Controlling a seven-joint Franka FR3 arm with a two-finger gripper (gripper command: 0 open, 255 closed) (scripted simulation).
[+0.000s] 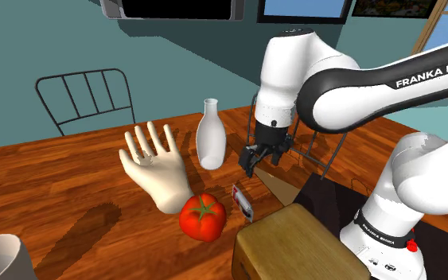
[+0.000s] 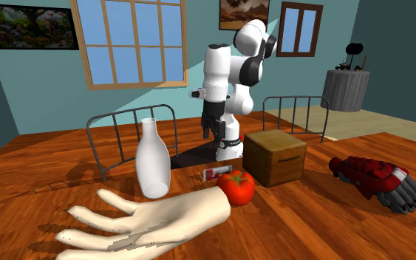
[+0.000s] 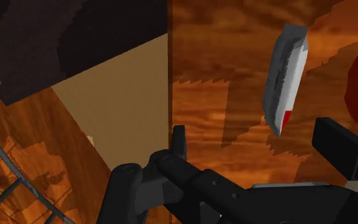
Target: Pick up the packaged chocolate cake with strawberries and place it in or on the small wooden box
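Wrist view — cake packet (image 3: 285, 79) lies beyond the spread claw (image 3: 257, 137) — untouched.

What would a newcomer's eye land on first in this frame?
A large pale hand model lies mid-table, a red tomato against its wrist end. Beside the tomato lies the small cake packet, with the open gripper hanging near it.

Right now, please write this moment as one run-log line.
phase: pre-grasp | gripper: open, above table | cake package: lying on table beside tomato, not held | wooden box: nothing on top
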